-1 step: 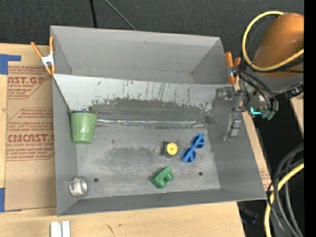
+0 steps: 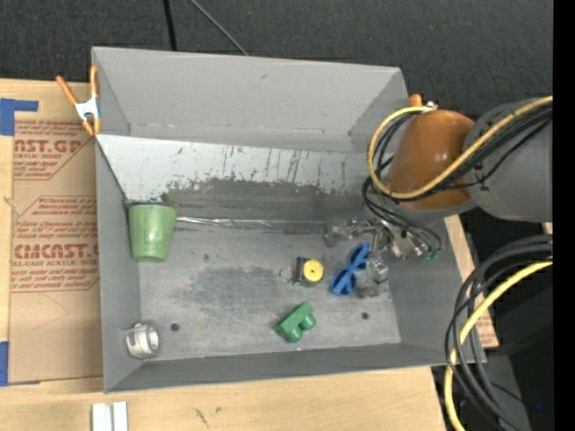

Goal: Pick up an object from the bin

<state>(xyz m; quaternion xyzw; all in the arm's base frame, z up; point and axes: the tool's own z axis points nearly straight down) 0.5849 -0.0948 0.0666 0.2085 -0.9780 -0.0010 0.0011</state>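
Observation:
My gripper (image 2: 375, 248) is low at the bin's right side, under the arm's orange cover. A blue plastic piece (image 2: 349, 275) lies right at it, its upper end tucked against the gripper's metal parts. Whether the gripper has hold of that piece I cannot make out. Just left of the blue piece rests a small yellow disc with a dark part (image 2: 310, 271). A green block (image 2: 296, 322) lies below it, toward the front wall.
A light green cup (image 2: 151, 231) lies against the left wall. A small silver cap-like thing (image 2: 141, 338) sits in the front left corner. Cables hang around the wrist over the bin's right wall.

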